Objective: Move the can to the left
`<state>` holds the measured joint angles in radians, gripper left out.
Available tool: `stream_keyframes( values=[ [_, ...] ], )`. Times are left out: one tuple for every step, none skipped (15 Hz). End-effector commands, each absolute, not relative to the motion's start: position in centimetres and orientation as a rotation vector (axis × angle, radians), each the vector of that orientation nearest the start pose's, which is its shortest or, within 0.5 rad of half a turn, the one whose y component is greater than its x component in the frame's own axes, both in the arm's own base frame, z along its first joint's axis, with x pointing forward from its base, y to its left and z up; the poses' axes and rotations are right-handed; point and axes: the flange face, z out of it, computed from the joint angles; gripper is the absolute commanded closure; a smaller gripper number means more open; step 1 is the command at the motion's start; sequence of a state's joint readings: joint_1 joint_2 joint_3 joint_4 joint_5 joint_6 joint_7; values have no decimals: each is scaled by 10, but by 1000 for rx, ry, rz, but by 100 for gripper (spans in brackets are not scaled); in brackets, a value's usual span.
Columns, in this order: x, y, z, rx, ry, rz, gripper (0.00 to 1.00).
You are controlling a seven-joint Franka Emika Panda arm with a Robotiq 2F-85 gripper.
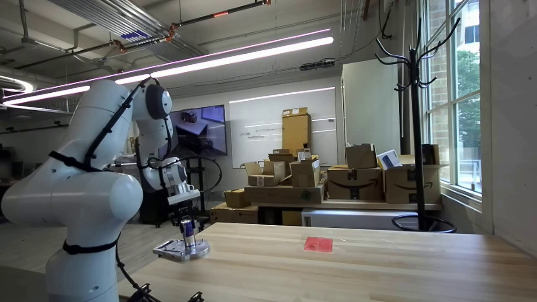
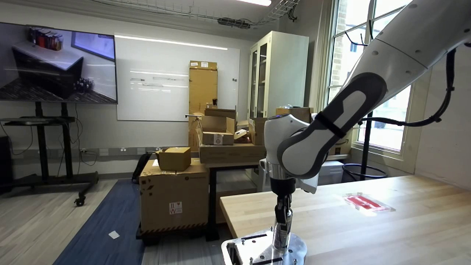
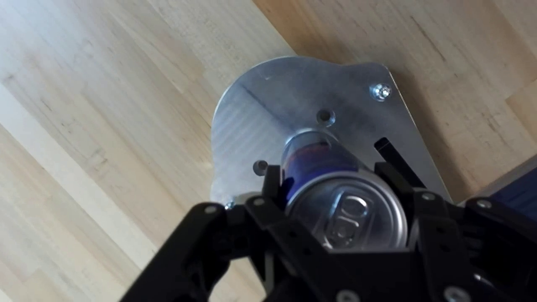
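Observation:
The can is slim and blue-purple with a silver lid and pull tab. It stands upright on a silver metal plate in the wrist view. In both exterior views the can stands on this plate at the table's corner. My gripper points down over the can, with one black finger on each side of its upper part, seemingly touching it. In an exterior view the gripper hides part of the can's upper side.
A flat red patch lies farther along the wooden table. The plate carries screws and black slots. Cardboard boxes stand behind the table, and a coat rack is at the back near the window.

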<state>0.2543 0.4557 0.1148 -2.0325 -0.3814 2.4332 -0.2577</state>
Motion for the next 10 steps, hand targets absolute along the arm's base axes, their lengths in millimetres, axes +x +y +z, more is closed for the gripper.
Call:
stream_keyframes(
  values=[
    [532,232,223,-3012,-1507,29,67],
    [528,236,220,-3015,-1514,46,64],
    [526,240,217,-3019,-1520,57,17],
    [523,242,216,-3024,-1522,67,16],
    [522,244,214,-3029,-1519,75,11],
    [519,246,214,-3038,-1511,78,3],
    [517,246,212,-3044,-1503,82,0],
    [515,247,213,-3052,-1497,82,0],
    [513,248,217,-3059,-1487,82,0],
    [512,248,223,-3070,-1464,71,0]
  ],
)
